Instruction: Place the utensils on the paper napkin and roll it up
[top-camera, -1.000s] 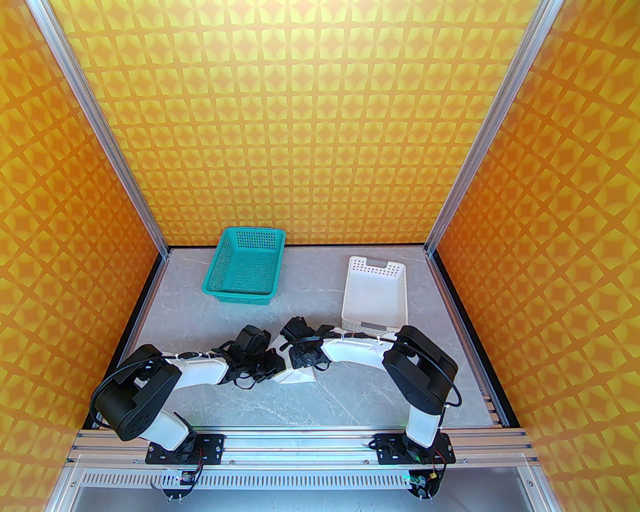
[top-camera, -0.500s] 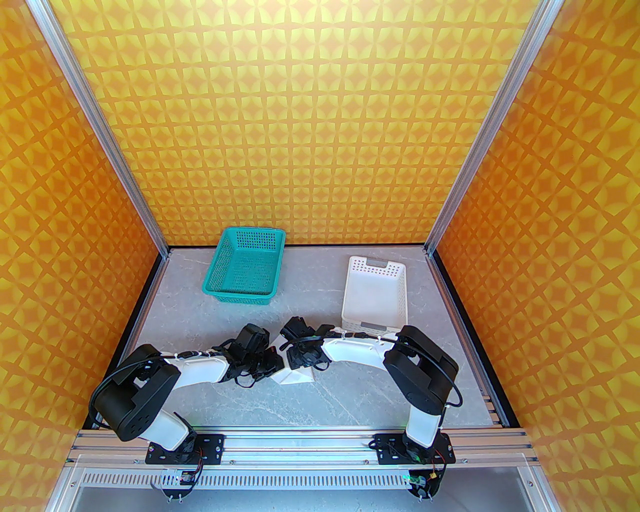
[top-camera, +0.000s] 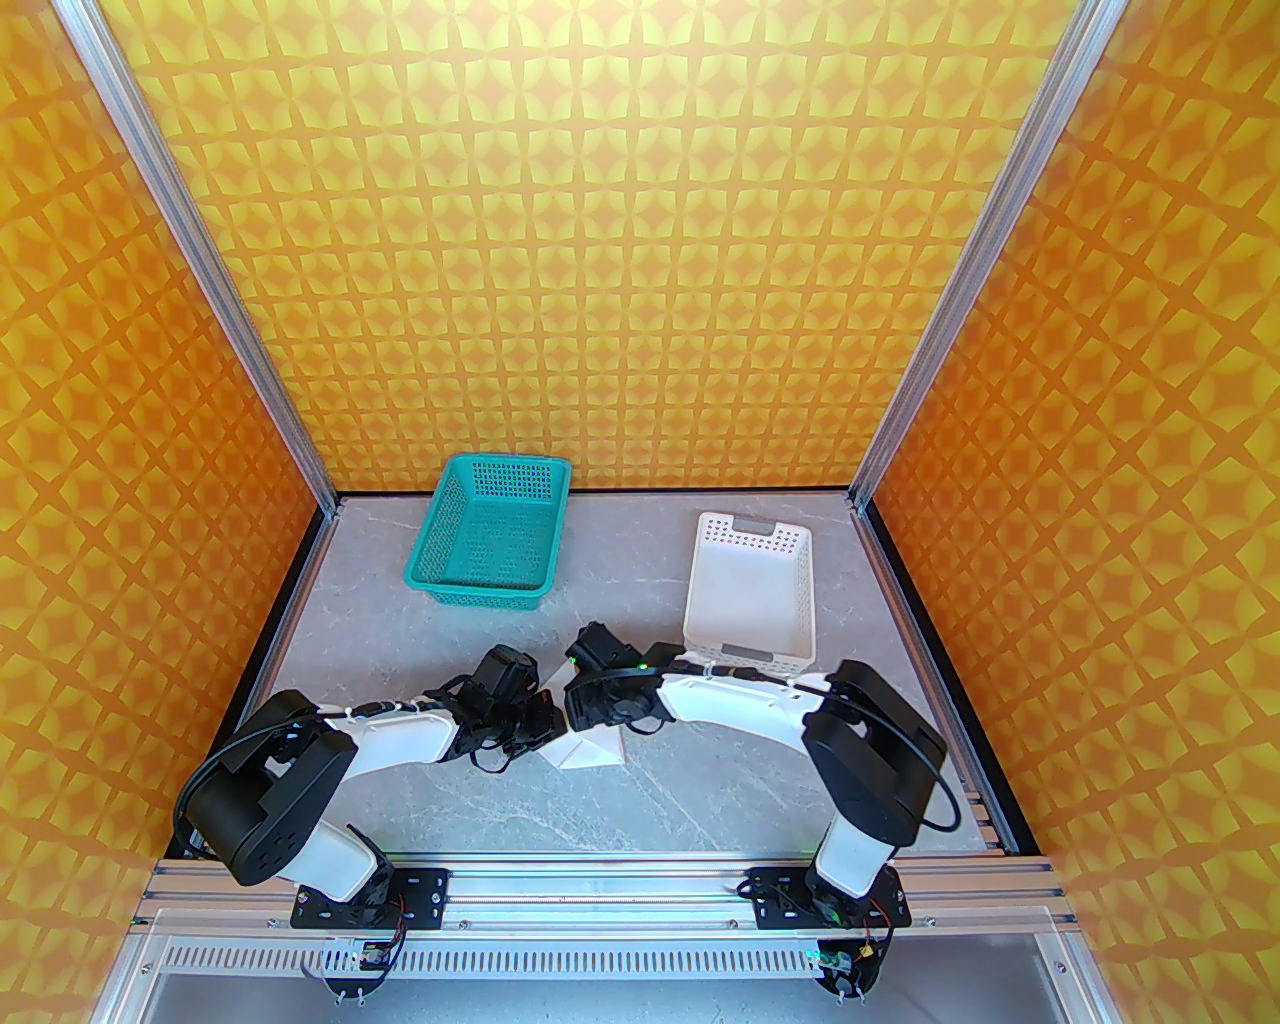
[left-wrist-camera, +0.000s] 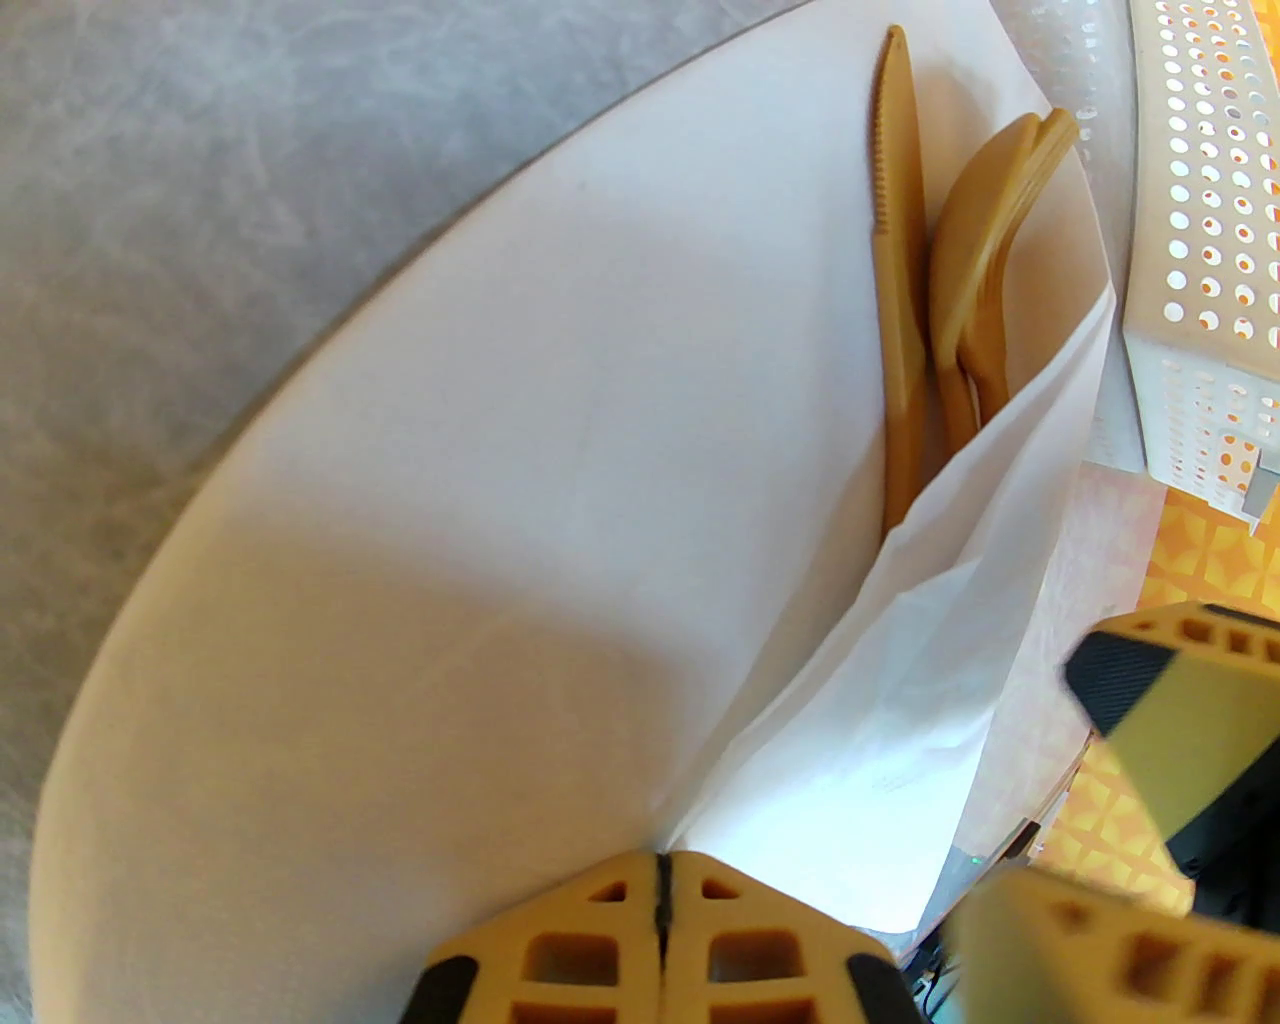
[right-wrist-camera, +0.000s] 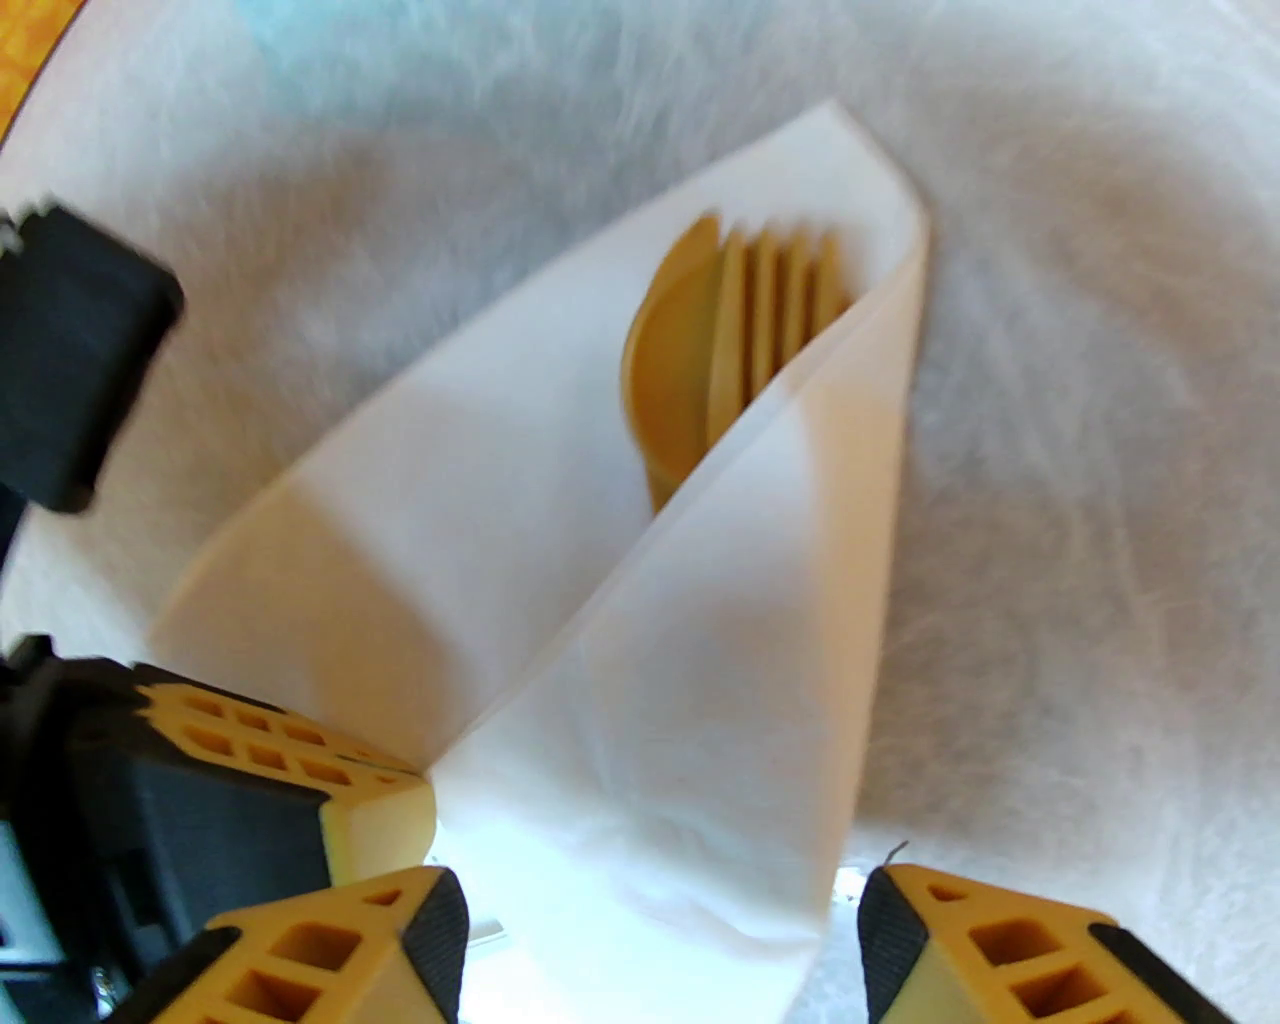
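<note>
The paper napkin (top-camera: 592, 748) lies mid-table between both wrists, one flap folded over the utensils. In the left wrist view the tan utensils (left-wrist-camera: 975, 230) rest on the napkin (left-wrist-camera: 500, 450), their handles tucked under the raised flap. My left gripper (left-wrist-camera: 660, 890) is shut on the napkin's edge at the fold. The right wrist view has fork tines and a spoon bowl (right-wrist-camera: 665, 380) poking out of the napkin (right-wrist-camera: 700, 650). My right gripper (right-wrist-camera: 655, 900) is open, its fingers on either side of the flap's near end. From above, the left gripper (top-camera: 540, 718) and right gripper (top-camera: 585, 712) almost touch.
A teal basket (top-camera: 490, 540) stands at the back left of the grey table. A white perforated basket (top-camera: 750, 590) sits at the back right, close behind the right forearm. Orange patterned walls close in three sides.
The right arm's elbow swung out to the right, and its wrist shifted slightly over the napkin. The right jaws opened wider. The left arm stayed still, shut on the napkin.
</note>
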